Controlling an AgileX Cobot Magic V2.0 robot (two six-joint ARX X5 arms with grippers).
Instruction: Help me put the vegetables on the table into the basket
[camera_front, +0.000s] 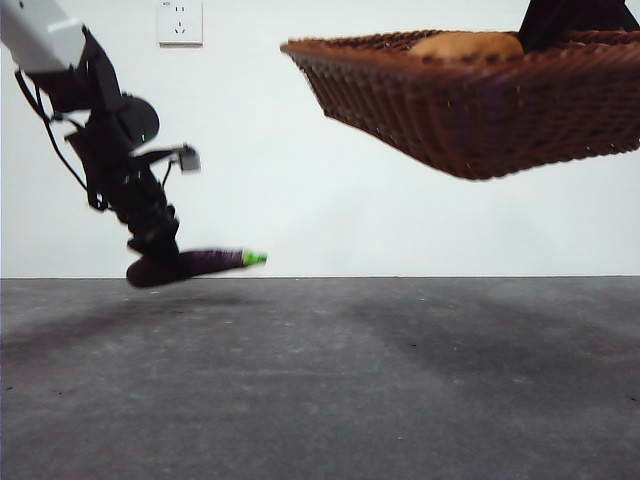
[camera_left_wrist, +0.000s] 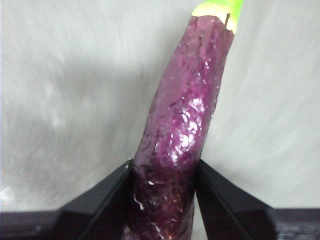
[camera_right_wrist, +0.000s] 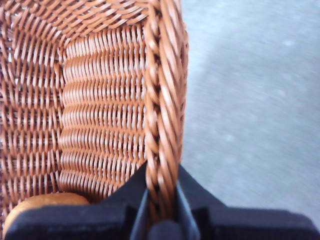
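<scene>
My left gripper (camera_front: 150, 262) is shut on the dark-purple eggplant (camera_front: 195, 264) and holds it just above the table (camera_front: 320, 380) at the left, green stem end pointing right. In the left wrist view the eggplant (camera_left_wrist: 182, 130) runs up between the jaws. My right gripper (camera_right_wrist: 161, 200) is shut on the braided rim of the wicker basket (camera_front: 470, 100) and holds it tilted in the air at the upper right. The tan potato (camera_front: 468, 45) lies inside the basket; it also shows in the right wrist view (camera_right_wrist: 42, 202). The yellow vegetable is out of view.
A white wall with a power socket (camera_front: 180, 22) stands behind the table. The grey table surface shows in the right wrist view (camera_right_wrist: 250, 100) beside the basket rim (camera_right_wrist: 162, 100).
</scene>
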